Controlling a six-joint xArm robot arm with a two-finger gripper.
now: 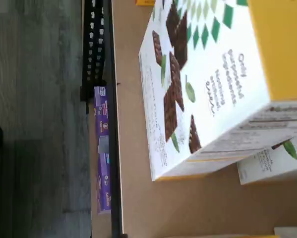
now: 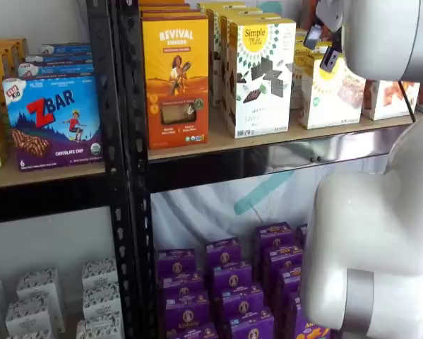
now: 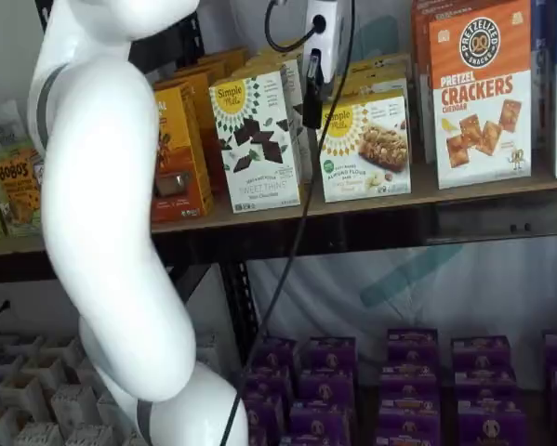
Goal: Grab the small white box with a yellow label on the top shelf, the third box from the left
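Observation:
The small white box with the yellow round logo and baked-bar picture stands on the top shelf (image 3: 371, 206) in both shelf views (image 3: 366, 149) (image 2: 332, 95). It is right of a taller white box with dark chocolate pieces (image 3: 257, 139) (image 2: 260, 74), which fills the wrist view (image 1: 203, 84). My gripper (image 2: 322, 48) hangs in front of the small box's upper left corner and holds nothing. Two black fingers show with a gap between them. In a shelf view only one black finger (image 3: 312, 93) shows, between the two white boxes.
An orange Revival box (image 2: 176, 78) stands left of the tall white box. An orange-and-white cracker box (image 3: 478, 93) stands right of the small box. Purple boxes (image 3: 408, 372) fill the lower shelf. The white arm (image 3: 111, 232) stands in front of the rack.

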